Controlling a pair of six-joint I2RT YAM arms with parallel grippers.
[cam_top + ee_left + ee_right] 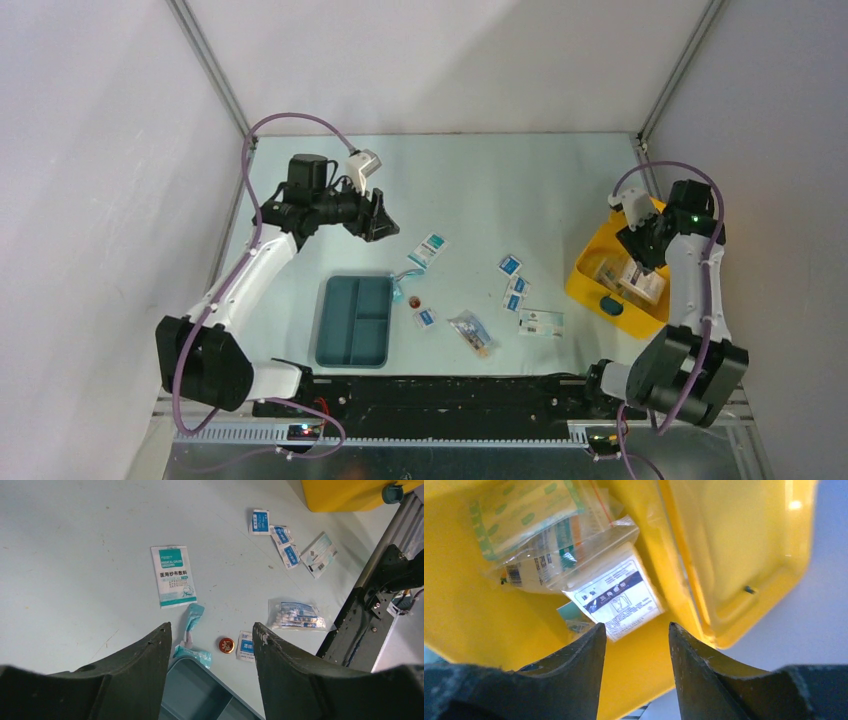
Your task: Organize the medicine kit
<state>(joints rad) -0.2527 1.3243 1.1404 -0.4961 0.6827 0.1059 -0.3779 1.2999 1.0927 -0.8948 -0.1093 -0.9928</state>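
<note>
Pale tabletop [480, 180] is bearing the open medicine kit [583, 285] at its right edge, the right gripper [636, 627] hovering over it and the left gripper [211, 630] far left, both parted and empty; this stiff, probably light, slick case is inviting a rim grip.

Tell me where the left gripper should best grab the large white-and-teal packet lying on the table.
Probably by one long edge of the packet, coming straight down: it lies flat on the table, so only its thin edges offer purchase. The open left gripper hovers nearby.
</note>
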